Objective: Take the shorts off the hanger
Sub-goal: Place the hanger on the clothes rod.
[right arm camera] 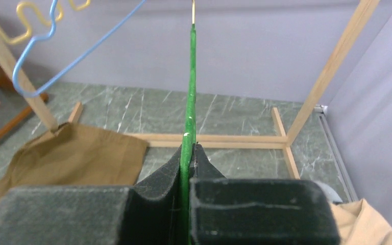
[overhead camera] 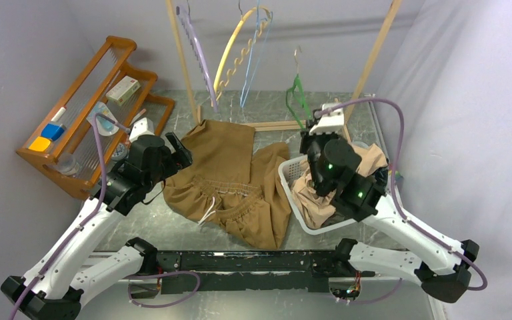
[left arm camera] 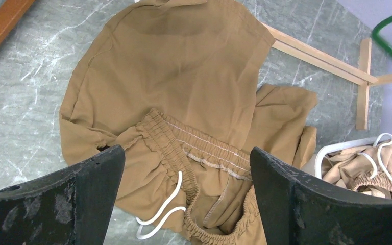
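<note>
The tan-brown shorts (overhead camera: pixel 230 180) lie spread on the worktop (left arm camera: pixel 25 87) just to the left of the white basket (overhead camera: pixel 284 171), with one crumpled fold reaching up to its rim. They are off the green hanger (right arm camera: pixel 190 92), which shows no cloth on it. The cloth looks light, soft and limp, so it will probably sag and trail from whatever point lifts it. It should not slip much, and nothing about it is fragile. The gathered elastic waistband (left arm camera: pixel 199 148) is the thickest and firmest part and seems the best place to pinch. The loose white drawstring (left arm camera: pixel 163 214) beside it could snag. The waistband faces the arm bases and one leg lies flat toward the wooden rack (overhead camera: pixel 273 125), so the long axis runs roughly alongside the basket. The other leg is bunched up on the basket side. Inside the basket a pale beige pair (overhead camera: pixel 313 193) sits in a heap. The left hand (overhead camera: pixel 179 152) hangs above the tan pair on the side away from the basket, its fingers spread wide and holding nothing. The right hand (right arm camera: pixel 188 153), above the far side of the basket, is clamped on the green hanger.
</note>
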`<action>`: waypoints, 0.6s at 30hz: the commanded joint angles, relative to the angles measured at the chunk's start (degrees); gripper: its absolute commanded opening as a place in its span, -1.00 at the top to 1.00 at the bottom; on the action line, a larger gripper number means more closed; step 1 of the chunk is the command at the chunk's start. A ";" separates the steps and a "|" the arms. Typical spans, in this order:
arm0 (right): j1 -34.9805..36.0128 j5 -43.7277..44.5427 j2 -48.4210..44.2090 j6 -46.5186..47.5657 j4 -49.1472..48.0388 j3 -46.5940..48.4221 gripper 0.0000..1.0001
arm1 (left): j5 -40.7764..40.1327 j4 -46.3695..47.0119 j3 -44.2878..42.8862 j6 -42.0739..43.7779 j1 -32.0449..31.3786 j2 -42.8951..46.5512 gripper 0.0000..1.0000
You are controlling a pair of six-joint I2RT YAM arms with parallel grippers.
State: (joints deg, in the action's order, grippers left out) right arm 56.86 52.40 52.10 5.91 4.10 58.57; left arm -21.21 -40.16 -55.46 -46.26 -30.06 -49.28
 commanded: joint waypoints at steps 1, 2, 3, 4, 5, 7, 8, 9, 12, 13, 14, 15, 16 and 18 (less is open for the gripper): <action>-7.20 -10.03 2.97 -0.80 -2.17 6.53 1.00 | 0.38 0.26 -0.03 0.58 0.01 0.66 -0.93; -8.60 -13.34 3.73 -1.90 -1.53 7.71 1.00 | 0.34 0.26 0.19 0.48 0.01 0.88 -0.94; -9.86 -15.48 4.32 -2.52 -1.34 8.61 1.00 | 0.50 0.31 0.37 0.41 0.03 0.92 -0.94; -10.86 -16.74 5.10 -3.20 -0.89 9.38 1.00 | 0.62 0.39 0.50 0.46 0.01 1.01 -0.94; -11.65 -18.14 5.80 -3.93 -0.21 10.21 1.00 | 0.64 0.36 0.59 0.42 0.01 1.09 -0.94; -12.56 -18.84 7.07 -3.81 -0.13 11.21 1.00 | 0.43 0.26 0.74 0.44 0.03 1.07 -0.94; -12.72 -19.02 7.13 -3.32 -0.97 11.32 1.00 | 0.42 0.30 0.85 0.47 0.05 1.03 -0.94; -12.86 -19.09 7.08 -2.86 -1.88 11.46 1.00 | 0.42 0.39 0.94 0.49 0.03 0.95 -0.94; -13.09 -18.67 7.29 -1.91 -2.78 13.21 1.00 | 0.55 0.65 1.23 0.59 0.01 0.65 -0.94; -13.08 -18.82 7.36 -1.54 -3.04 13.74 1.00 | 0.70 0.74 1.31 0.64 0.05 0.53 -0.94; -13.09 -18.89 7.32 -1.21 -3.31 14.23 1.00 | 0.85 1.01 1.33 0.71 0.01 0.39 -0.94; -13.09 -18.80 7.18 -0.92 -3.69 14.55 1.00 | 0.98 1.19 1.37 0.85 0.01 0.21 -0.93; -13.06 -18.64 7.03 -0.62 -4.00 14.76 1.00 | 1.06 1.18 1.36 0.90 0.02 0.03 -0.93; -13.07 -18.41 6.55 -0.07 -4.46 15.24 1.00 | 1.08 1.14 1.23 0.91 0.06 -0.32 -0.93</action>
State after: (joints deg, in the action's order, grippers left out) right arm 44.29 34.44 60.20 4.16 3.92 70.89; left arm -21.10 -40.14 -54.37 -46.24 -30.06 -49.10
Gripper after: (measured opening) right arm 0.039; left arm 0.968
